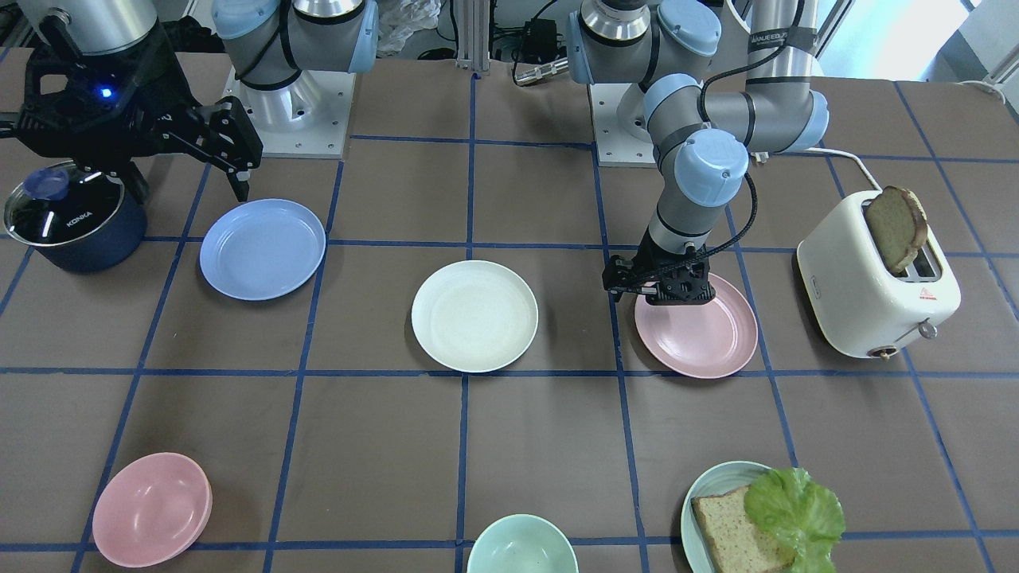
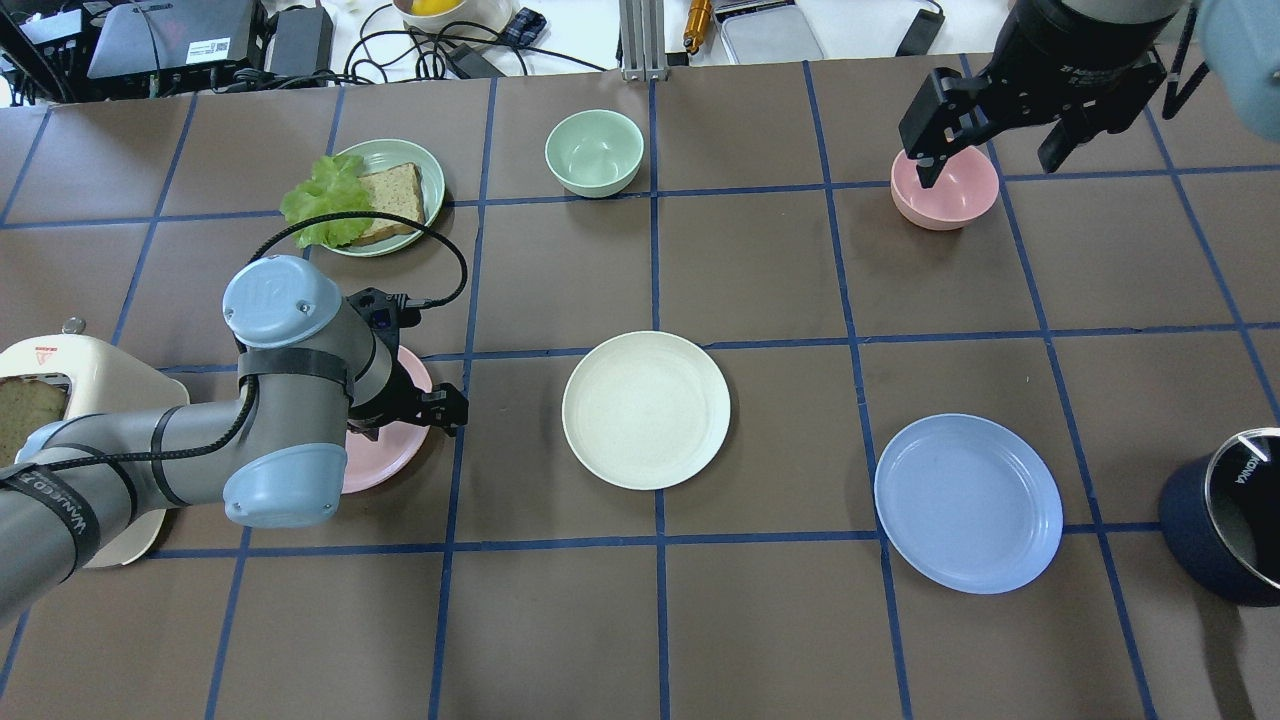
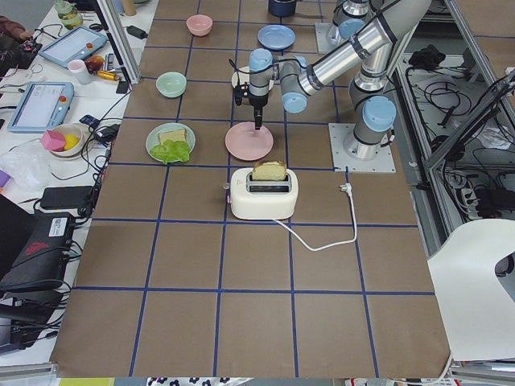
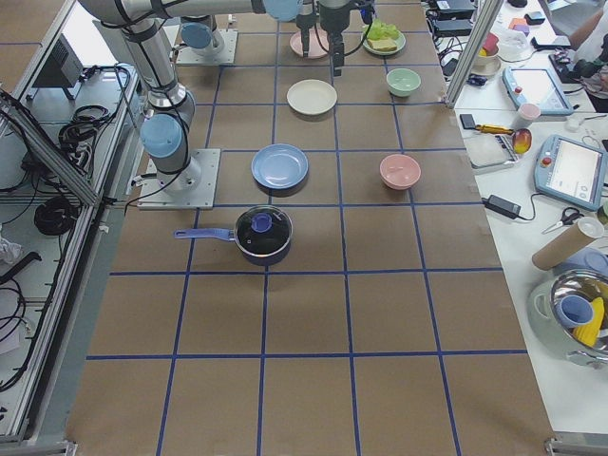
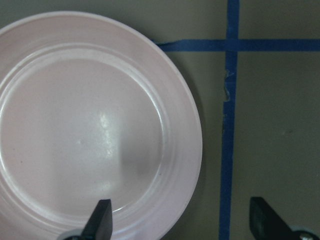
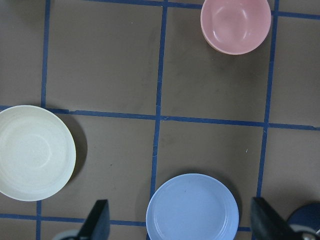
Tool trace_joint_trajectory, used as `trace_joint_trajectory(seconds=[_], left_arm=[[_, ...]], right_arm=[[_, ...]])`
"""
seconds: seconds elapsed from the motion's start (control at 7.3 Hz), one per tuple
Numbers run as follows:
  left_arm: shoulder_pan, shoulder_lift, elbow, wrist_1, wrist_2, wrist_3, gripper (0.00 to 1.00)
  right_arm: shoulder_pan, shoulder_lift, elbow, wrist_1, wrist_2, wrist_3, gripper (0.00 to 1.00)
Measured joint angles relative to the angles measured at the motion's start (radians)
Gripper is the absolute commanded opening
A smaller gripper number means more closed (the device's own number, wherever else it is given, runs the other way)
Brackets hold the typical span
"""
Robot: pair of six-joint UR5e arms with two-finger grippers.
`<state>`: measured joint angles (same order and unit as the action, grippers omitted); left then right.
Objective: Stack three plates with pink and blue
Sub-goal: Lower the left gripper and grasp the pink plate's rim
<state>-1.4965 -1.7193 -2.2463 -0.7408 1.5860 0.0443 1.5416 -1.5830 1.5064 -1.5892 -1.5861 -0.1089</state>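
Observation:
The pale pink plate [image 1: 704, 334] lies on the table beside the toaster. My left gripper [image 1: 665, 290] is low over its rim, towards the white plate. In the left wrist view the gripper [image 5: 182, 225] is open, with one finger [image 5: 102, 220] over the plate [image 5: 90, 130] and the other outside the rim. The cream-white plate [image 1: 474, 316] lies at the table's middle. The periwinkle blue plate [image 1: 263, 248] lies near my right arm's side. My right gripper [image 1: 187, 167] is open and empty, high above the table; its wrist view shows the blue plate [image 6: 192, 210] below it.
A white toaster [image 1: 876, 286] with a bread slice stands next to the pink plate. A teal plate [image 1: 704, 485] holds bread and lettuce. A pink bowl [image 1: 151, 509], a mint bowl [image 1: 521, 545] and a dark blue lidded pot [image 1: 72, 215] also stand on the table.

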Motion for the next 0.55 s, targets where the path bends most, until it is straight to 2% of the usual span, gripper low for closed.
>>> trace_joint_trajectory(seconds=[0.14, 0.27, 0.55], left_arm=[[-0.003, -0.018, 0.000, 0.019, 0.000, 0.000, 0.76], [-0.006, -0.034, 0.002, 0.047, 0.001, 0.007, 0.65], [-0.023, -0.051, 0.004, 0.083, 0.026, 0.049, 0.62]], right_arm=[[0.000, 0.000, 0.000, 0.000, 0.000, 0.000, 1.00], [0.000, 0.000, 0.000, 0.000, 0.000, 0.000, 1.00], [0.000, 0.000, 0.000, 0.000, 0.000, 0.000, 1.00]])
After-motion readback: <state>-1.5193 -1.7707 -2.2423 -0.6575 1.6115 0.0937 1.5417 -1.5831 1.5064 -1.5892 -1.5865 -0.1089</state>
